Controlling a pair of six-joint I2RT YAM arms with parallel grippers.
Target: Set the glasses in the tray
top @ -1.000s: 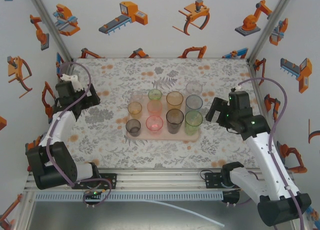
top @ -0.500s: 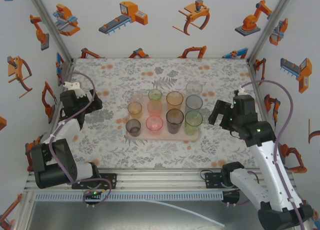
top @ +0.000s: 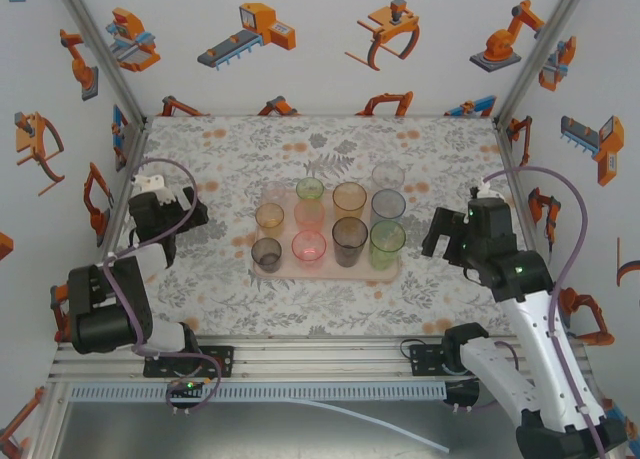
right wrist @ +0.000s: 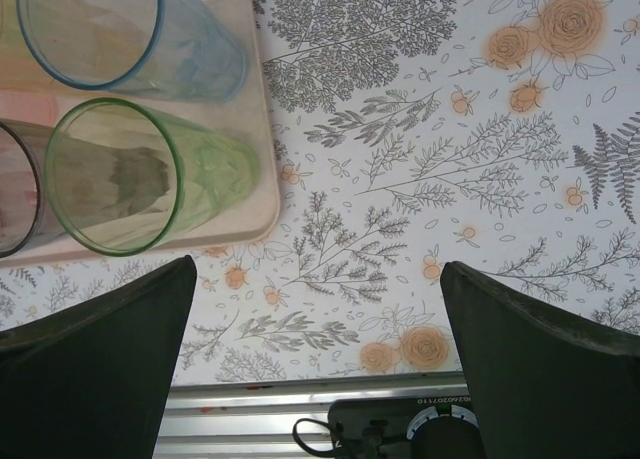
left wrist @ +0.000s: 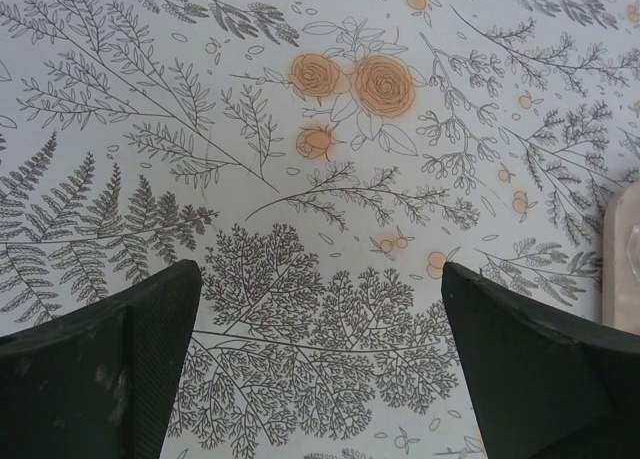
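Several tinted glasses stand upright in rows on the pale pink tray (top: 330, 273) at mid-table, among them a green glass (top: 387, 239), a smoky one (top: 349, 235) and a blue one (top: 388, 206). My left gripper (top: 197, 216) hangs open and empty left of the tray, over bare cloth; its wrist view catches the tray's edge (left wrist: 626, 249) past the left gripper (left wrist: 320, 271). My right gripper (top: 433, 235) stays open and empty right of the tray. Left of the right gripper (right wrist: 318, 267) lie the tray's corner (right wrist: 255, 215), the green glass (right wrist: 130, 174) and the blue glass (right wrist: 120, 34).
A floral cloth (top: 220, 159) covers the table. The metal rail (top: 320, 354) with the arm bases runs along the near edge, and the rail (right wrist: 300, 419) lies well nearer than the right gripper. Enclosure walls with robot pictures stand at the back and both sides.
Both arms have moved only a little. The left gripper moved down and folded in toward its base; the right gripper slid a little right and nearer. The glasses stayed put.
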